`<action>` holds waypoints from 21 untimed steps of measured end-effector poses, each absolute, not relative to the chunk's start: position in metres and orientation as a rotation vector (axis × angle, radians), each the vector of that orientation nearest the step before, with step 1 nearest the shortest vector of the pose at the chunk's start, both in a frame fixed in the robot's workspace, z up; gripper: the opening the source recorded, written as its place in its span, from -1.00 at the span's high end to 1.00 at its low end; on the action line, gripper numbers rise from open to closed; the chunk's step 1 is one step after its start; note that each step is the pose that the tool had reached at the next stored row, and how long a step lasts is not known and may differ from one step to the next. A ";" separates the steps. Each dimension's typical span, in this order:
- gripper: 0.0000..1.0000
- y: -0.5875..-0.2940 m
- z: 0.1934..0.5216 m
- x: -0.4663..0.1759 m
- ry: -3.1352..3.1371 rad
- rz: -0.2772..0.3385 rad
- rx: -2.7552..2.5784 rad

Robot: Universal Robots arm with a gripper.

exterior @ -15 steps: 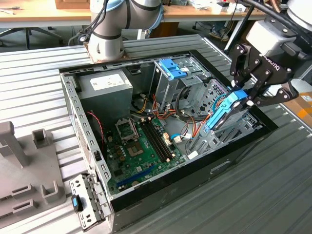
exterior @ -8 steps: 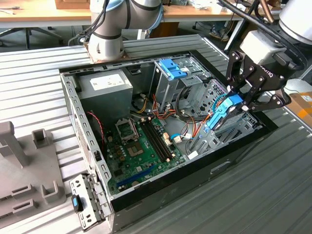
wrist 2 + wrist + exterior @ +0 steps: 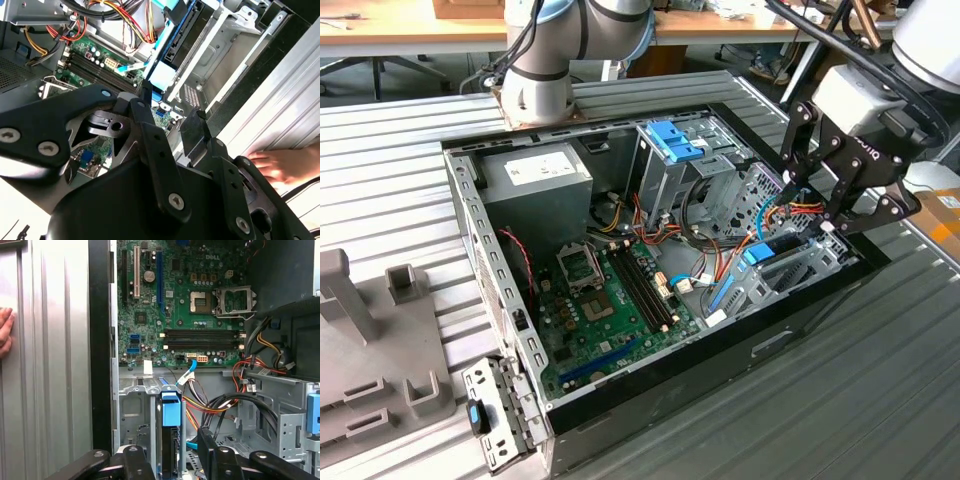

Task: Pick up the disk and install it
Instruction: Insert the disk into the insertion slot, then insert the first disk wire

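**Pincer half open over the disk in its bay**

The pincer [image 3: 808,212] hangs over the open computer case [image 3: 800,310], jaws partly open and gripping nothing. In the first wrist view the disk [image 3: 170,415] stands on edge in the drive bay [image 3: 134,407] just beyond the fingertips [image 3: 206,437], in line with the gap between them (blue carrier frame towards the pincer) and touching neither. The motherboard [image 3: 180,300] lies beyond the disk.

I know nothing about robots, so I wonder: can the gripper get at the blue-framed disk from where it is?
Probably yes. The gripper hangs open right over the disk, a finger on each side; the cables lie off to one side.
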State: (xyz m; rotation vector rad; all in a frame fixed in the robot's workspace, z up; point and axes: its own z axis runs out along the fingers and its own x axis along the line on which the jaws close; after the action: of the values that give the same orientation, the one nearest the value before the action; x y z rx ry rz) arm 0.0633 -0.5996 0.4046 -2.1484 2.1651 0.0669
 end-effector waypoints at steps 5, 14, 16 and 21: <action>0.00 -0.600 0.405 0.063 2.165 0.067 -2.148; 0.00 -0.598 0.405 0.068 2.165 0.067 -2.148; 0.00 -0.598 0.405 0.070 2.165 0.067 -2.148; 0.00 -0.599 0.405 0.070 2.165 0.067 -2.148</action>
State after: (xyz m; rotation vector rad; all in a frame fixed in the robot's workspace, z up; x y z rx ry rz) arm 0.0698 -0.5985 0.4046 -2.1484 2.1652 0.0669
